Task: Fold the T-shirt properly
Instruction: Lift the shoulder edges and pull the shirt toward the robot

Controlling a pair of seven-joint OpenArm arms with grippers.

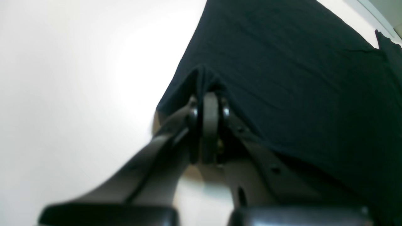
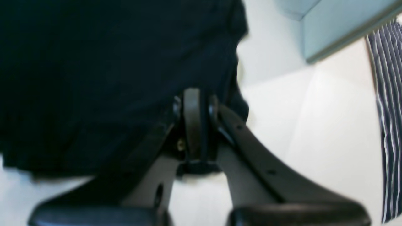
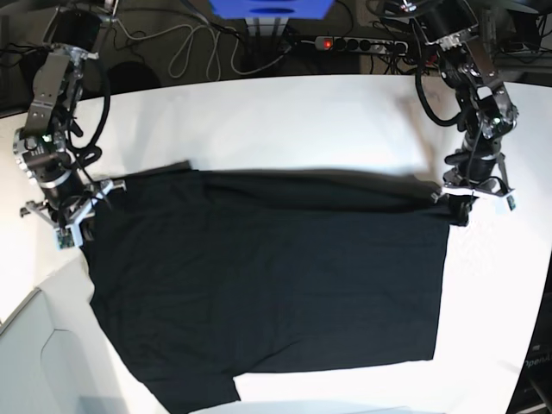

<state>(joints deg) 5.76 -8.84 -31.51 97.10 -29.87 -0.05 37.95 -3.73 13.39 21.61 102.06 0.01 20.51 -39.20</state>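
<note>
Spreading across most of the white table [image 3: 285,112], the black T-shirt [image 3: 267,276] lies flat with its plain side up, no print showing in any view. Nearest the camera in the base view, a sleeve [image 3: 194,392] of the T-shirt reaches the table's front edge, and a pale grey box [image 3: 34,362] sits off the T-shirt's front corner on the right arm's side. Farther back, the T-shirt's rear edge runs as a slightly raised, shadowed band between the two arms. At one end of that edge the right gripper [image 3: 84,210] has its fingers pressed together on a corner of the T-shirt; the right wrist view shows the fingers [image 2: 192,119] pinching dark cloth [image 2: 110,78], with bare table and a strip of striped fabric [image 2: 388,125] beyond the T-shirt. At the other end of the rear edge the left gripper [image 3: 460,207] is likewise clamped on the T-shirt's corner; the left wrist view shows its fingers [image 1: 209,122] closed on a small peak of cloth [image 1: 282,78] lifted off the table. Beyond the T-shirt, past the table's back edge, cables and a power strip [image 3: 358,41] lie on the dark floor.
</note>
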